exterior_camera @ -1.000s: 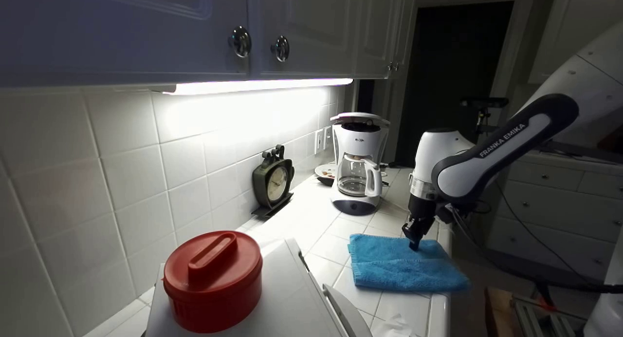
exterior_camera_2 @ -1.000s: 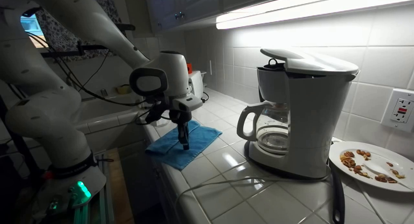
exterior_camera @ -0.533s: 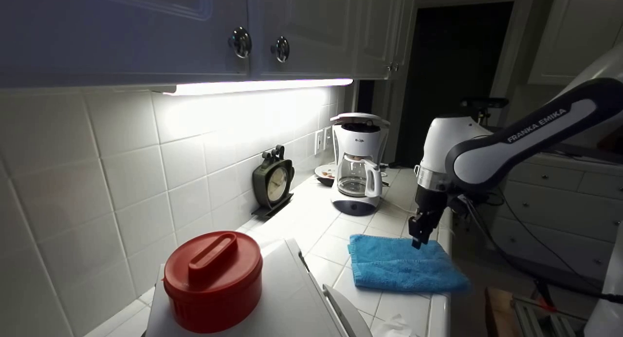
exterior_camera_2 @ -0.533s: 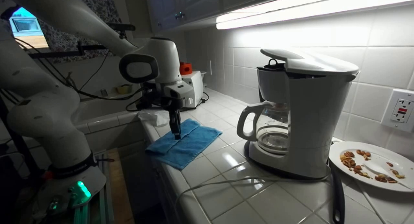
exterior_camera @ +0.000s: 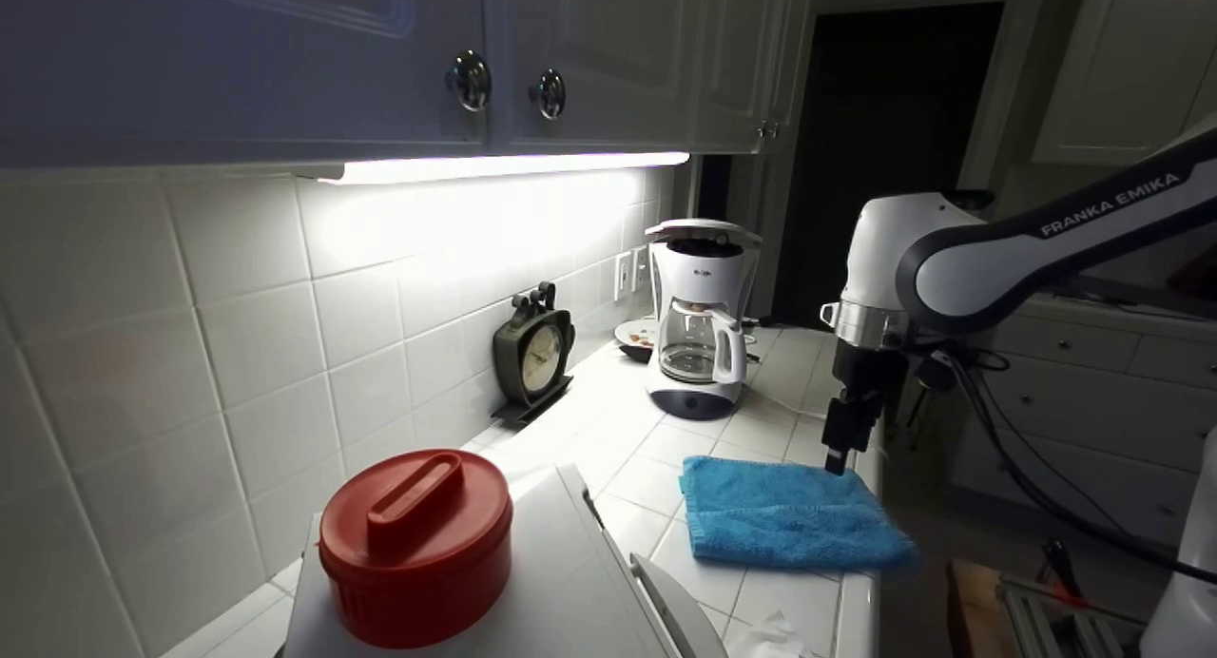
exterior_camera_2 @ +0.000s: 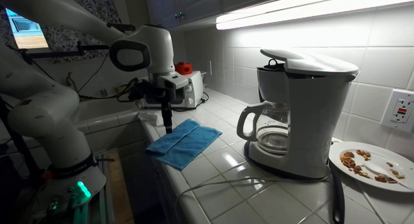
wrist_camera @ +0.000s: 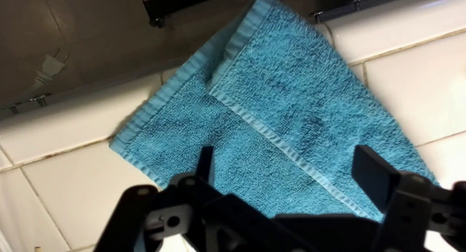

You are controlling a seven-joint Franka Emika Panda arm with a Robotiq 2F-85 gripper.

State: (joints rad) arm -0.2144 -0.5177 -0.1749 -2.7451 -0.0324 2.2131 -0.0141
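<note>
My gripper stands open in the wrist view, its two dark fingers wide apart with only air between them. Beneath it lies a folded blue towel, a pale stitched band running diagonally across it. In both exterior views the gripper hovers just above the towel, close to the counter's front edge. There the fingertips appear clear of the cloth, pointing down. One corner of the towel reaches past the counter's edge. Nothing is held.
A white coffee maker with a glass carafe stands farther along the counter. Beside it are a plate of nuts and a loose cord. A red lidded container sits on a toaster oven. A dark clock leans by the wall.
The gripper has risen off the towel and drawn back toward the counter's front edge, and its jaws have opened. The towel lies where it was.
</note>
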